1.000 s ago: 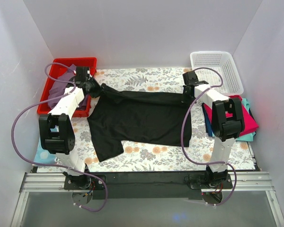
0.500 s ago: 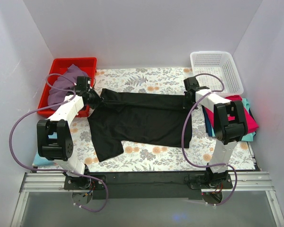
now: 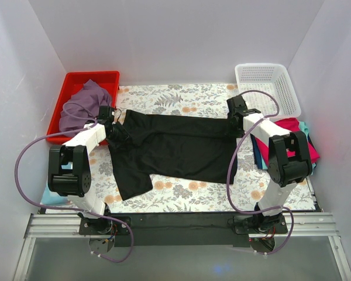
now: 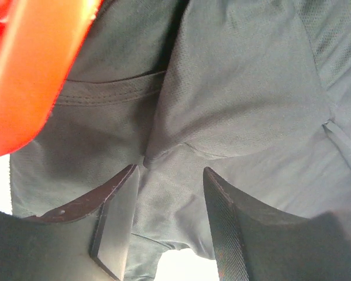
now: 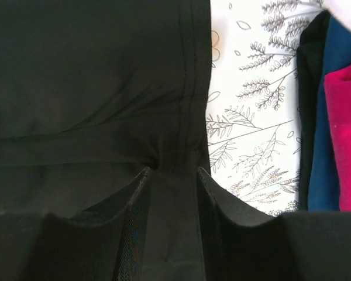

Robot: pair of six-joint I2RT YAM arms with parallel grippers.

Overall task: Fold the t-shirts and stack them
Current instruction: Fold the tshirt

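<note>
Currently: tabletop [image 3: 181, 96] carries the black t-shirt [image 3: 175, 146], spread flat, one sleeve trailing near-left. Its far edge runs fairly straight, presumably to give an even line for folding.

White basket [image 3: 263, 67] stands beyond the shirt's far-right corner. Red bin [image 3: 105, 77] sits just off its far-left corner and holds the purple t-shirt [image 3: 85, 102] in a heap, likely queued.

Folded stack [image 3: 301, 143], magenta over dark blue and teal, lies right of the shirt, near but apart.

Left claw [image 4: 171, 171] is at the shirt's far-left corner and right claw [image 5: 172, 171] at its far-right corner. Both are released, fingers apart over puckered cloth, gripping nothing.

Judgement: corners laid down for flattening; this shirt not yet stacked.
</note>
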